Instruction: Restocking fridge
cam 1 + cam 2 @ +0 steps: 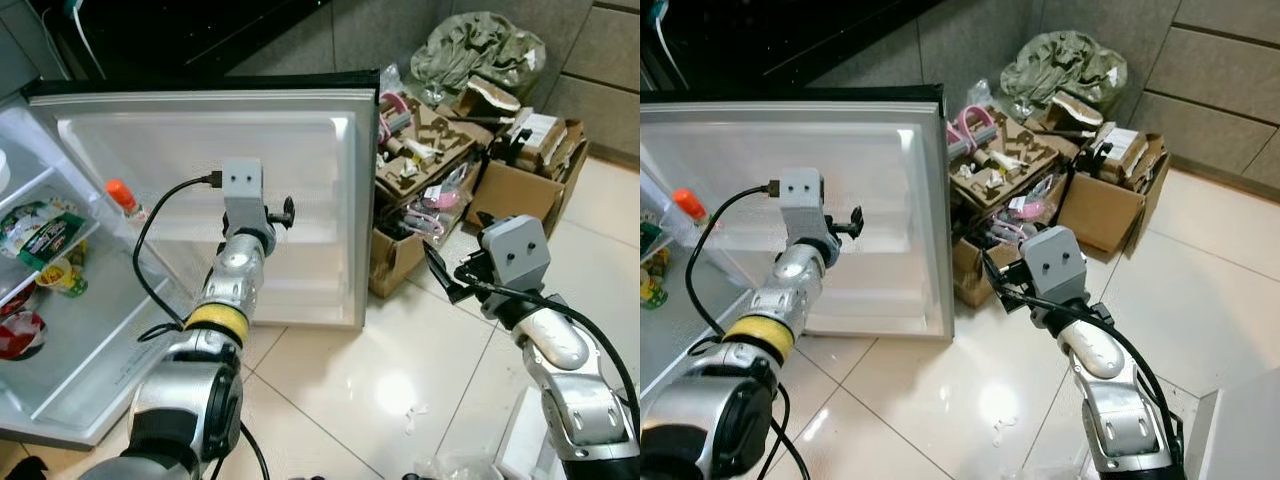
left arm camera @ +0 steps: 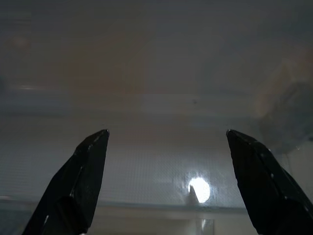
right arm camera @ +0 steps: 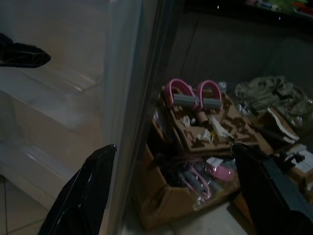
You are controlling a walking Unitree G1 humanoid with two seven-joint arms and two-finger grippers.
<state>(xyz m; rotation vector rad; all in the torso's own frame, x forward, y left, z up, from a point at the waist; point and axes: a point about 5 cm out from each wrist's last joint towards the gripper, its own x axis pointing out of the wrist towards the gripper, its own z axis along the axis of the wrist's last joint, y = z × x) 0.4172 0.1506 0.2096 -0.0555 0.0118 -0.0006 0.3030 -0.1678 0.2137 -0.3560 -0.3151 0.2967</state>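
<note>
so fridge door [image 1: 200, 130] swung wide, fills upper left of frame; shelves with food [image 1: 40, 240] at far left edge. left gripper [image 1: 275, 213] mid-frame at the door's inner face, fingers apart, empty. right gripper [image 1: 440, 272] right of centre by the door edge, also spread, empty — nothing picked yet. next: fetch an item to stock.

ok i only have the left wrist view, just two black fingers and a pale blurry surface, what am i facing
Observer: The left gripper faces the inner liner of the open fridge door.
Operator: anything in its fingers
Observer: No, its fingers are apart with nothing between them.
Operator: where's the right one
Observer: The right gripper hangs open past the door's free edge, toward cardboard boxes of clutter on the floor.
Operator: any food nearby
Observer: An orange-capped bottle and packets stand on the fridge shelves at far left.
</note>
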